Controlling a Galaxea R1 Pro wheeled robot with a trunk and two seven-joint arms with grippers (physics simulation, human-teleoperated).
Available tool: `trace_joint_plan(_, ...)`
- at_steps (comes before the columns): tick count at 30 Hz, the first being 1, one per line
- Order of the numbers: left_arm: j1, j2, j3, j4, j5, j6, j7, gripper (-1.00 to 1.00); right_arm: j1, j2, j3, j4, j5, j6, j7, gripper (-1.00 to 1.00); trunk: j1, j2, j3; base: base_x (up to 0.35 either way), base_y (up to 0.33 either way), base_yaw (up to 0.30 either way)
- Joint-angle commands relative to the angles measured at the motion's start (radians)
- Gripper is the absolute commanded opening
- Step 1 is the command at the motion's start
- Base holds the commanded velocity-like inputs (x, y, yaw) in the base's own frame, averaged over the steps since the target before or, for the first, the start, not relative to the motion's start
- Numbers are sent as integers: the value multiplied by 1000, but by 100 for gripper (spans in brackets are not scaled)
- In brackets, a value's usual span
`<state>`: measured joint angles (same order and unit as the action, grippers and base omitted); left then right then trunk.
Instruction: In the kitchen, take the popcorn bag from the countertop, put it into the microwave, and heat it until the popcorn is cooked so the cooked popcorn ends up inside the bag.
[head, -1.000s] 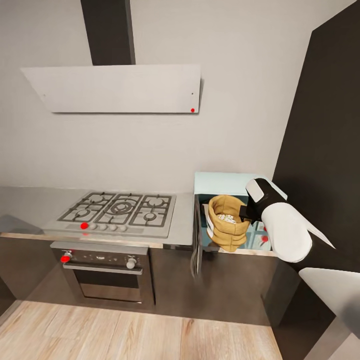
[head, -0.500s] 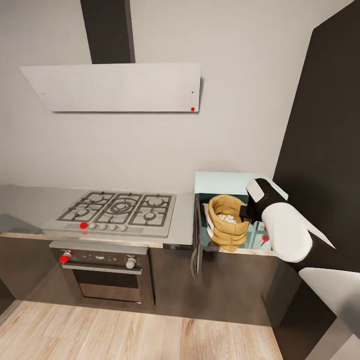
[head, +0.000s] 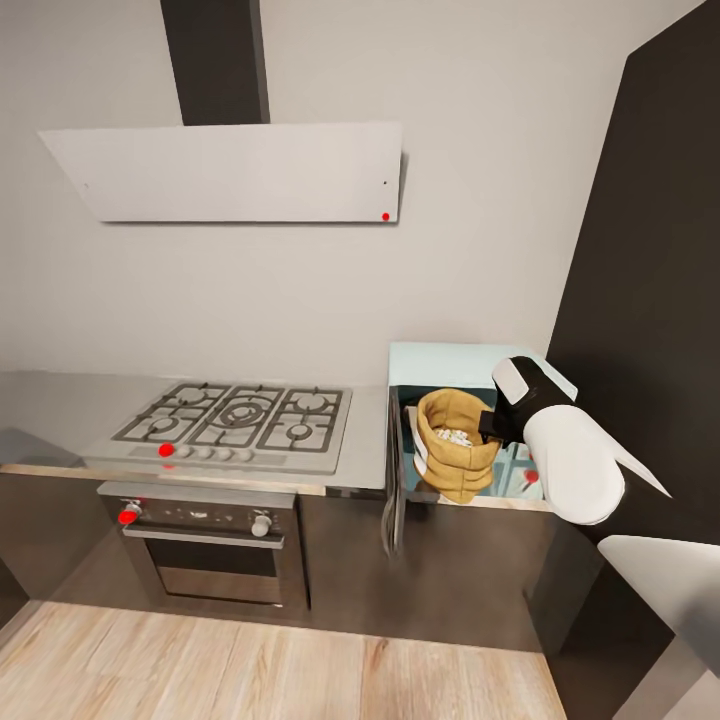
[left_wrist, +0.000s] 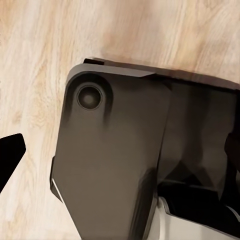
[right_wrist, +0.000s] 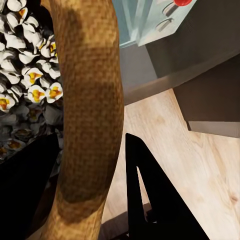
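Popcorn bag (head: 457, 443): tan woven sack w/ rolled rim, popped popcorn (right_wrist: 25, 75) inside.

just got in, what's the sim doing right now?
The right end effector holds the popcorn bag by its rim, at the open front of the microwave. The microwave door is swung open toward the hob. The bag looks to be at the opening or partly inside; I can't tell if it rests on the floor of the cavity. White popcorn is visible in the bag. The left wrist camera looks down at the wooden floor.
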<state>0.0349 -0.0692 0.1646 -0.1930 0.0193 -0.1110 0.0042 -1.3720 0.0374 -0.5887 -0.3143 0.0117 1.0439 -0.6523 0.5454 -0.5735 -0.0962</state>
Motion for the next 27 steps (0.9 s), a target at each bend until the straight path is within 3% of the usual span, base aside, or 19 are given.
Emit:
trace_joint_plan(1, 0, 1, 3, -2, 2, -1, 0, 100, 0, 1, -5, -2, 1, 3, -4, -100, 0, -2, -2, 14, 0, 0)
trace_joint_plan(6, -2, 0, 2, -2, 1, 1, -1, 100, 1, 1, -6, 0, 1, 3, -4, -100, 0, -2, -2, 220, 0, 0)
trace_joint_plan(27, -3, -4, -3, -2, 1, 2, -1, 100, 2, -5, -5, 0, 1, 3, -4, -100, 0, -2, -2, 51, -38, 0)
